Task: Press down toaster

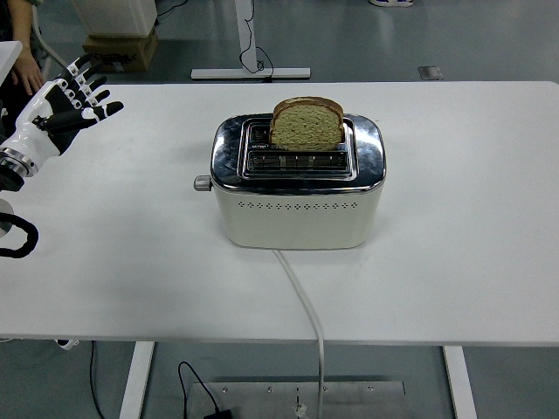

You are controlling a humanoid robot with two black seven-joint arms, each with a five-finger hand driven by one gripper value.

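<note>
Toaster sits mid-table, bread slice standing in its far slot (lever on the left end). Left hand hovers at the far-left corner, fingers spread wide, holding nothing.

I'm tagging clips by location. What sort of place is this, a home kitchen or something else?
Probably a lab or workshop, not a kitchen: the toaster sits alone on a plain white table with metal stand legs, over a bare grey floor with loose cables and a cardboard box.

Bright even overhead light, sharp focus, glare on toaster top
</note>
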